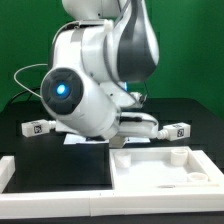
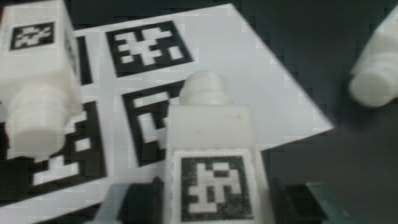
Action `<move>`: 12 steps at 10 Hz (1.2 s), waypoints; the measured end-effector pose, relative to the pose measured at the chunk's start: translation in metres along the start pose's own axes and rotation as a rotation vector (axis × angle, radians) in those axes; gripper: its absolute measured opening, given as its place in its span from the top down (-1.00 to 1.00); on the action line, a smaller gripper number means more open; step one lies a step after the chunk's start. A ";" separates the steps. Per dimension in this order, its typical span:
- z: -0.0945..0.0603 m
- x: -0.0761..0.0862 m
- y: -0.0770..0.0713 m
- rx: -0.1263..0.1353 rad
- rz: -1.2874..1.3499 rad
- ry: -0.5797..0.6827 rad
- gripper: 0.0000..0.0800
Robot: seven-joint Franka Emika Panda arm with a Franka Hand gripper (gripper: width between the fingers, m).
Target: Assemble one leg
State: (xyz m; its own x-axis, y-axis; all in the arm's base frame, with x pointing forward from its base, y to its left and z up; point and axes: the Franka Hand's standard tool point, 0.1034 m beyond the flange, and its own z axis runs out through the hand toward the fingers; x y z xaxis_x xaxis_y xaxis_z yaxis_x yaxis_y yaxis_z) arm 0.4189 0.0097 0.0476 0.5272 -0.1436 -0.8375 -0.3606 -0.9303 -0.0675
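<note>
In the wrist view a white leg [image 2: 210,135] with a black-and-white tag stands between my two dark fingers [image 2: 139,200]. My gripper [image 2: 217,205] is shut on this leg, with a finger pressed against each side, low over the marker board [image 2: 169,50]. A second leg [image 2: 39,85] lies on the board beside it, and a blurred white piece [image 2: 374,72] lies farther off on the black table. In the exterior view the arm hides the gripper. Two more legs lie at the exterior view's left [image 1: 38,127] and right [image 1: 178,130].
The large flat white panel with raised rim [image 1: 165,168] lies at the front on the exterior view's right. A white strip [image 1: 6,172] runs along the front left. The marker board's edge [image 1: 82,141] shows under the arm. A green wall stands behind.
</note>
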 end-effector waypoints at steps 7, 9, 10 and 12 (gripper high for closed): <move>-0.100 -0.010 -0.042 0.014 -0.185 0.561 0.29; -0.120 -0.015 -0.061 -0.020 -0.230 0.703 0.29; -0.145 -0.017 -0.091 -0.030 -0.293 0.832 0.29; -0.162 -0.017 -0.124 0.028 -0.285 1.031 0.29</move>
State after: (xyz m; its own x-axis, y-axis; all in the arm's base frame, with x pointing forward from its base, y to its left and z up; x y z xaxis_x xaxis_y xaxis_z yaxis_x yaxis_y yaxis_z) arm 0.5791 0.0726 0.1576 0.9860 -0.1504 0.0724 -0.1321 -0.9684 -0.2117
